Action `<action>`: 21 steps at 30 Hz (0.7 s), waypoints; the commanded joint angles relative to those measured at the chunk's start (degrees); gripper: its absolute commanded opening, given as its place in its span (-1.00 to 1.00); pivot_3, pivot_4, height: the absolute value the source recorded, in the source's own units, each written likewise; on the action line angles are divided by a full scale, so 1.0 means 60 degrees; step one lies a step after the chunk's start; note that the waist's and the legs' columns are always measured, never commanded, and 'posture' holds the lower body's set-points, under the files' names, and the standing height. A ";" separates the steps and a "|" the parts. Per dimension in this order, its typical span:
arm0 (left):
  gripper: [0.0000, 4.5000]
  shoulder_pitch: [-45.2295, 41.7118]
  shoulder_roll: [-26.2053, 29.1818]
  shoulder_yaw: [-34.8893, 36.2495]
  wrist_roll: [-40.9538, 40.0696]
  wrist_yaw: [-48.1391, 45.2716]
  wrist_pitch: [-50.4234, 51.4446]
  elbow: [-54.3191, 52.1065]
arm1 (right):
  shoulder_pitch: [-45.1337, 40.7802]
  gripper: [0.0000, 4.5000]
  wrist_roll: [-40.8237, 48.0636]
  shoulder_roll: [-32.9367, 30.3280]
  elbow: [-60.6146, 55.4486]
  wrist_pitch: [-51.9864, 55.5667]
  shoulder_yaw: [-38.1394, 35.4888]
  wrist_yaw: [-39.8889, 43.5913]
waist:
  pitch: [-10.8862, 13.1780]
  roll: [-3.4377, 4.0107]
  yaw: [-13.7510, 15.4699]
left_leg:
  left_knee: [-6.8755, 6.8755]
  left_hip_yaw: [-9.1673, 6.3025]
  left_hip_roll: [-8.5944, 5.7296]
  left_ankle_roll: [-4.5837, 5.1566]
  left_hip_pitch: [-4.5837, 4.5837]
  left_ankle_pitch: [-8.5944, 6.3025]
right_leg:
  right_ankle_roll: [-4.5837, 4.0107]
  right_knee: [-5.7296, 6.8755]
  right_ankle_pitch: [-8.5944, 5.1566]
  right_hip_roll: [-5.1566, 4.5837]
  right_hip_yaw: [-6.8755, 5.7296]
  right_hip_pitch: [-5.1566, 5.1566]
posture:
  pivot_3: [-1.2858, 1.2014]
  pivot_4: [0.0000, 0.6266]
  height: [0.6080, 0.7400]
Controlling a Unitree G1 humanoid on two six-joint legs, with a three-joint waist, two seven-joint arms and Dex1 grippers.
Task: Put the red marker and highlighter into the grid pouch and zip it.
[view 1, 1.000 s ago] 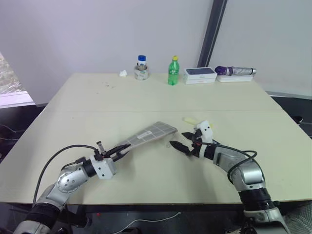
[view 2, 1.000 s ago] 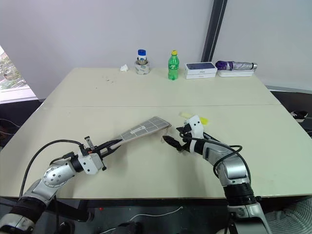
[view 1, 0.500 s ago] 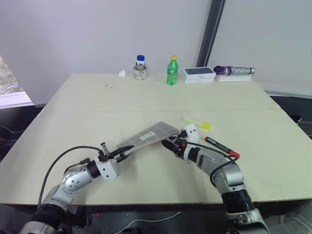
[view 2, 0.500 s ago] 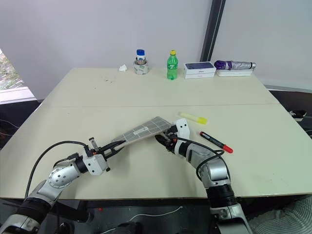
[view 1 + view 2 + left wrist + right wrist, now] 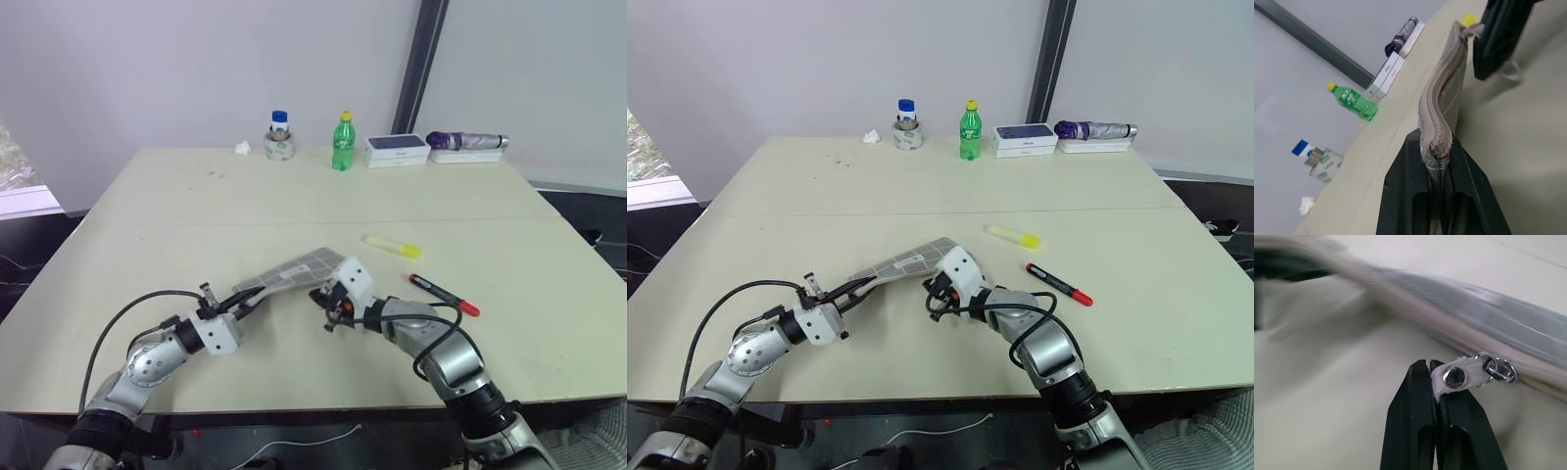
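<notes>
I have the right gripper [image 5: 1436,377] pinched on the zipper tab [image 5: 1457,376], the left gripper [image 5: 1436,161] clamping the pouch [image 5: 294,274] end, its zip edge running between the 2.

No text, brand, number or sign is being made out anywhere. Labels are being shown on the green bottle [image 5: 340,144], on the small blue-capped jar [image 5: 280,140] and on the white box [image 5: 398,150] at the far edge of the desk [image 5: 294,196], well beyond both claws, but their print is too small to be read.
</notes>
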 commanded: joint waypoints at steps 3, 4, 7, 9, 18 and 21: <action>-1.00 -0.0302 -0.0100 -0.0082 0.0189 -0.0051 0.0207 -0.0292 | -0.0701 -0.97 -0.0584 -0.0213 -0.0029 -0.1645 0.0947 0.1328 | 0.0000 0.0000 -0.0043 | -0.0002 0.0001 0.0001 0.0000 0.0000 0.0000 | 0.0000 0.0000 0.0000 0.0001 0.0001 -0.0002 | 0.03 -0.52 1.00; -1.00 -0.0336 -0.0125 -0.0083 0.0185 -0.0060 0.0265 -0.0315 | -0.0813 -0.97 -0.0781 -0.0312 0.0013 -0.1985 0.1159 0.1590 | 0.0000 0.0000 -0.0045 | -0.0003 0.0001 0.0002 0.0000 0.0000 0.0000 | 0.0000 0.0000 0.0000 0.0001 0.0001 -0.0003 | 0.03 -0.52 1.00; -1.00 -0.0392 -0.0229 -0.0099 0.0267 -0.0044 0.0391 -0.0425 | -0.1555 -0.97 -0.2536 -0.0839 0.0909 -0.4378 0.2086 0.1719 | 0.0000 0.0000 -0.0043 | 0.0001 0.0002 0.0001 -0.0001 -0.0001 0.0000 | 0.0000 -0.0001 0.0000 0.0001 0.0001 -0.0004 | 0.03 -0.52 1.00; -1.00 -0.0375 -0.0285 -0.0134 0.0324 -0.0050 0.0446 -0.0501 | -0.1810 -0.97 -0.2381 -0.0606 0.1204 -0.4938 0.2027 0.1974 | 0.0000 0.0000 -0.0029 | 0.0005 0.0001 -0.0002 -0.0001 -0.0001 0.0000 | 0.0000 0.0000 0.0000 0.0000 0.0000 -0.0003 | 0.03 -0.52 1.00; -1.00 -0.0323 -0.0354 -0.0230 0.0406 -0.0100 0.0806 -0.0951 | -0.2239 -0.97 -0.2945 -0.0415 0.1902 -0.6646 0.2386 0.3041 | 0.0000 0.0000 -0.0031 | 0.0003 0.0002 0.0000 -0.0004 -0.0001 0.0002 | 0.0000 -0.0003 0.0000 0.0000 -0.0001 0.0001 | 0.03 -0.52 1.00; -1.00 -0.0330 -0.0370 -0.0231 0.0387 -0.0107 0.0910 -0.1078 | -0.2271 -0.97 -0.3134 -0.0404 0.1991 -0.6783 0.2281 0.3049 | 0.0000 0.0000 -0.0035 | 0.0001 0.0001 0.0001 -0.0005 -0.0001 0.0003 | 0.0000 -0.0002 0.0000 0.0001 -0.0001 -0.0001 | 0.03 -0.52 1.00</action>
